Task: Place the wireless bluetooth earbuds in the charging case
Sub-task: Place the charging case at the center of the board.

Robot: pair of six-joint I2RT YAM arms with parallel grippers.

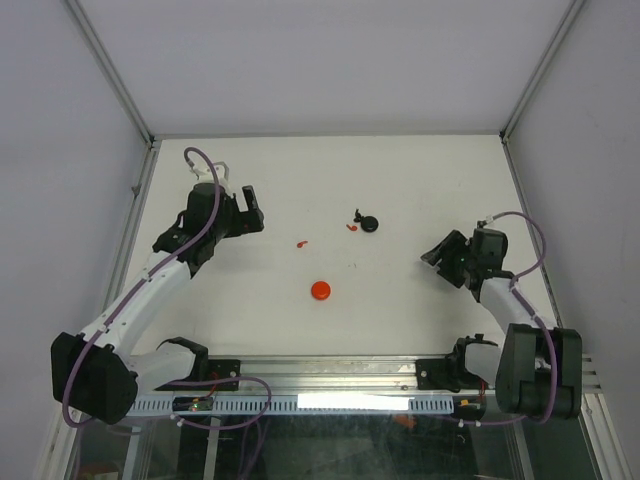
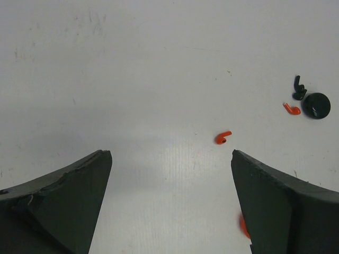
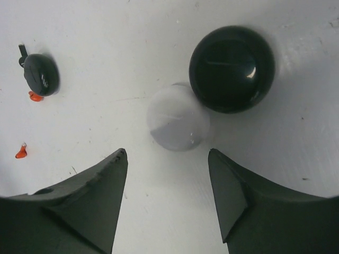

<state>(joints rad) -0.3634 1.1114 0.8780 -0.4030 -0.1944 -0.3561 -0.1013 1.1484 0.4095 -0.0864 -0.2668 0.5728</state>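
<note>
Between pale walls [image 1: 60,150], a white table [image 1: 400,170] holds tiny earbuds [image 1: 302,243].

- white table top [image 1: 400,170] is filling the floor of the cell; it is showing faint grey scuffs [image 2: 90,24] and a few dark specks [image 3: 71,170]
- two grey metal posts, left [image 1: 110,70] and right [image 1: 545,65], are rising from its far corners
- plain pale panels [image 1: 320,60] are closing in the back and sides
- aluminium rail [image 1: 330,372] is running along the near edge
- white slotted cable duct [image 1: 350,402] is sitting just in front of the rail
</note>
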